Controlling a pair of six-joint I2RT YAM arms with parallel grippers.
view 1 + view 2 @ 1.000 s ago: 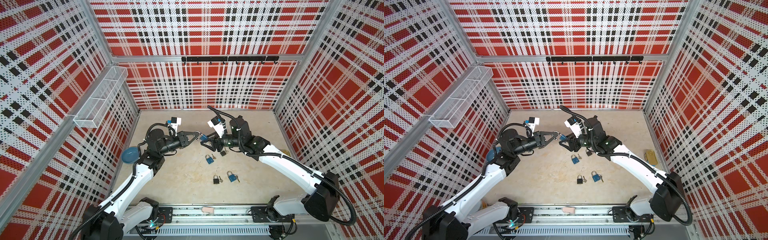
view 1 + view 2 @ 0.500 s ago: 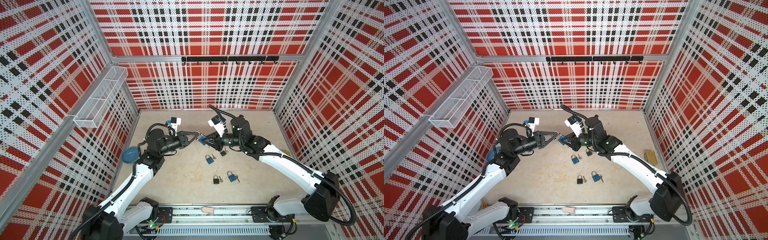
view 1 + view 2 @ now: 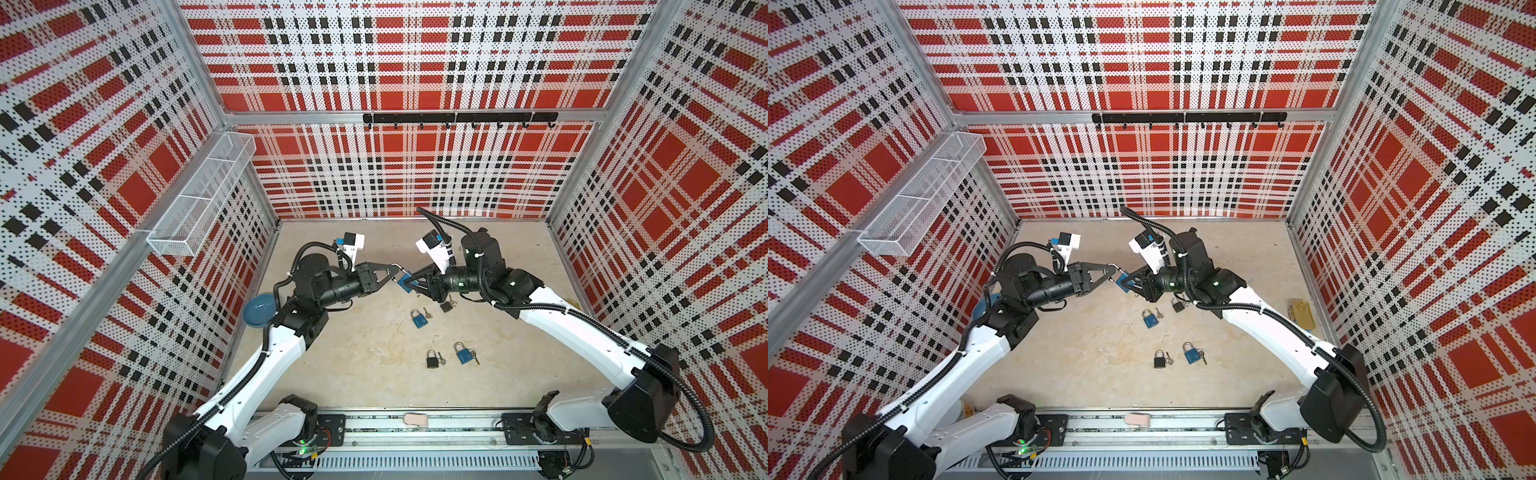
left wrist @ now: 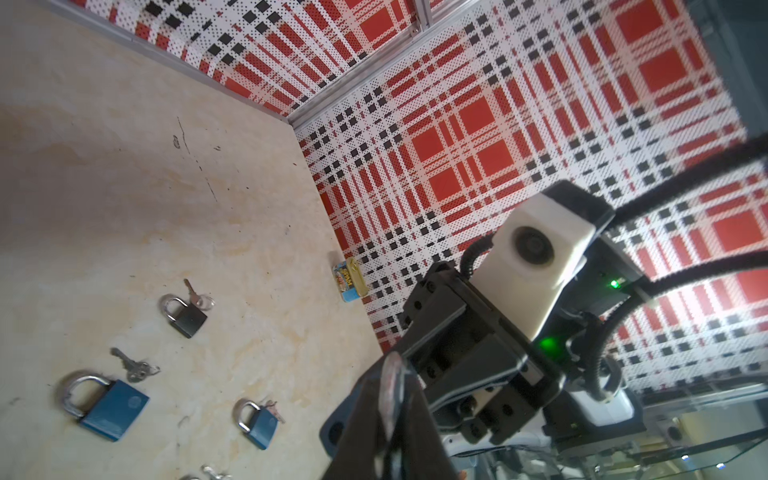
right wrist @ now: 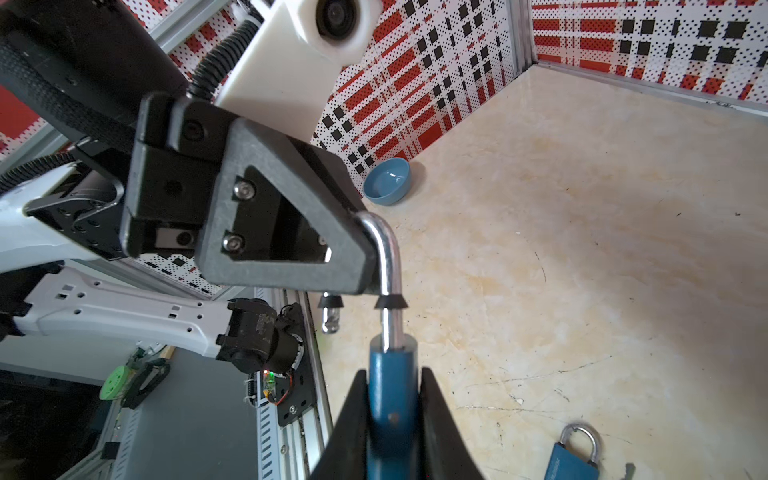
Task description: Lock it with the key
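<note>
1. Nearest you, on the desk [image 3: 374, 386], a black padlock [image 3: 432, 359] and a blue padlock [image 3: 463, 354] lie flat side by side. Each has a key [image 3: 441, 359] just beside its body. Neither key sits in its lock.
2. A little farther, a second blue padlock [image 3: 418, 319] lies flat with another key just beside it. A small black padlock [image 3: 446, 306] lies below your right arm's wrist.
3. Level with these, at the desk's edges, a blue bowl [image 3: 258, 309] sits by the left wall and a tin [image 3: 1300, 313] lies by the right wall.
4. Above the desk, mid-scene, your right pincer [image 5: 391, 376] is closed on the body of the held padlock [image 5: 390, 399], which is blue, with one finger on each side. The shackle [image 5: 388, 249] is open. One leg stands in the body, and the free leg [image 5: 330, 318] hangs clear of it.
5. Your left pincer [image 3: 394, 272] meets the right one tip to tip. The bend of the shackle lies between its fingers. You cannot tell whether they press it or stand slightly off.
6. Farthest, a wire basket [image 3: 199, 199] hangs on the left wall and a black hook rail [image 3: 457, 118] runs along the back wall.
</note>
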